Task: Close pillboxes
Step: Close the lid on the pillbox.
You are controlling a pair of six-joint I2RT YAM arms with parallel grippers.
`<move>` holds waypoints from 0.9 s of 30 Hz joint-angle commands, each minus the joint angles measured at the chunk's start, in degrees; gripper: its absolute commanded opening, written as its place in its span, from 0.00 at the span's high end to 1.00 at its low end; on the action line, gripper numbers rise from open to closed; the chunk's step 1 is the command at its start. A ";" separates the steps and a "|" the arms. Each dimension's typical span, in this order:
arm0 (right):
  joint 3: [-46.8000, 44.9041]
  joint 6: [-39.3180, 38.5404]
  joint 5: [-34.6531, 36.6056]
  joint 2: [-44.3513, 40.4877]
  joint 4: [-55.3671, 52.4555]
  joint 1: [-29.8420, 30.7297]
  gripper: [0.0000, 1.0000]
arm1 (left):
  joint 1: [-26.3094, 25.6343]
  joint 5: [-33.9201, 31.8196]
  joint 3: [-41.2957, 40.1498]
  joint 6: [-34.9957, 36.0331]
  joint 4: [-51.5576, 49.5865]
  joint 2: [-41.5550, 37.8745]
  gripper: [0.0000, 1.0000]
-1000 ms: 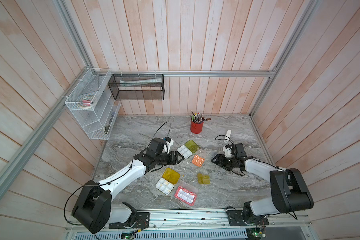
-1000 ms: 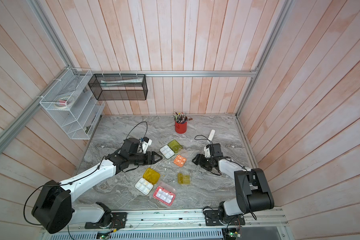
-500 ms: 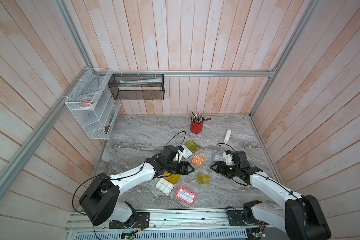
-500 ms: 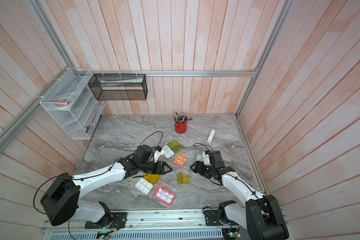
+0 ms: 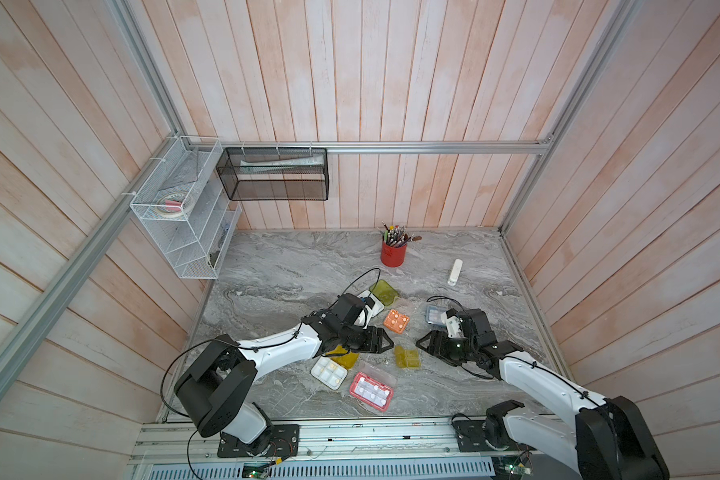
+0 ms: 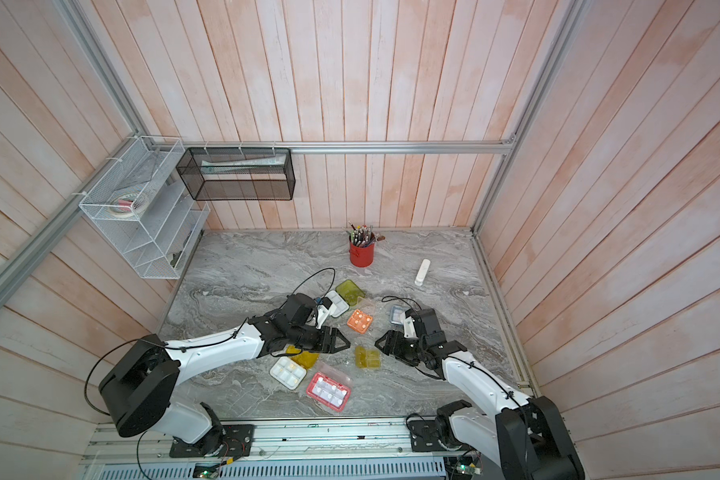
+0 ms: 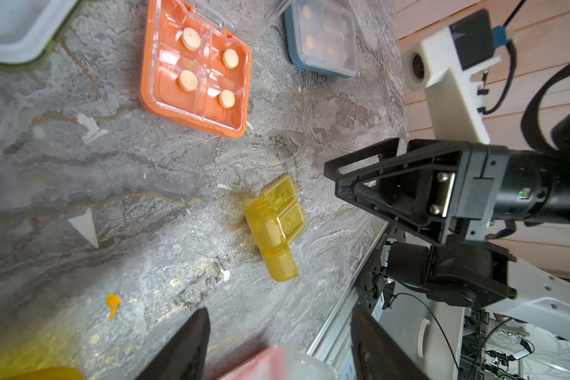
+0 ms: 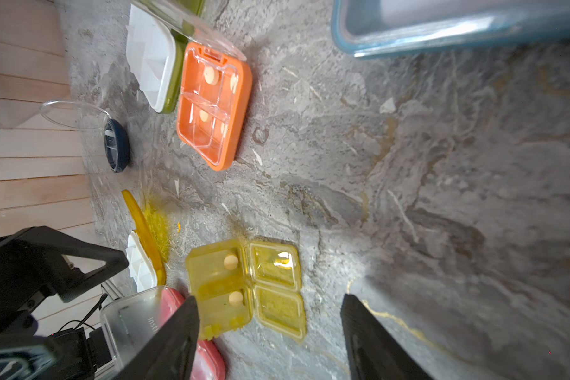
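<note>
Both arms are low over the grey marbled worktop [image 5: 283, 282], nose to nose. The left end effector [image 5: 388, 344] is spread wide and holds nothing. The right end effector [image 5: 420, 345] is just as wide, and it's empty too.

Just in front of the gap between them lies the small olive-yellow two-compartment plastic pillbox [image 8: 244, 286]. Both little lids are flipped flat open, there's a round pill in each well, and neither end effector touches it.

Behind it sits the square orange pillbox [image 5: 395, 321], its clear lid open and four pills in the wells. Beside that, close to the right wrist, is the light blue pillbox [image 5: 435, 314], and its frosted lid looks down.

The yellow-lidded pillbox with the white tray [image 5: 328, 372] lies open, lid partly under the left end effector. Just beside it, the pink-red pillbox [image 5: 370, 389] has its clear lid swung back. Further back, the lime-olive pillbox [image 5: 384, 291] is open as well. The right wrist view catches a round dark pillbox [image 8: 116, 144], clear lid raised.
</note>
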 commanded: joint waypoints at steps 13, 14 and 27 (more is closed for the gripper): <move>18.49 -5.62 -0.04 10.26 -1.19 -4.82 0.30 | 11.15 4.97 3.88 0.75 4.02 0.94 0.32; 19.58 -5.95 -0.47 11.57 -1.06 -5.26 0.30 | 11.29 5.46 3.62 0.42 4.78 1.38 0.32; 33.88 -9.60 -7.16 29.57 -0.01 -6.12 0.30 | 11.03 8.77 6.24 -0.82 8.27 9.43 0.34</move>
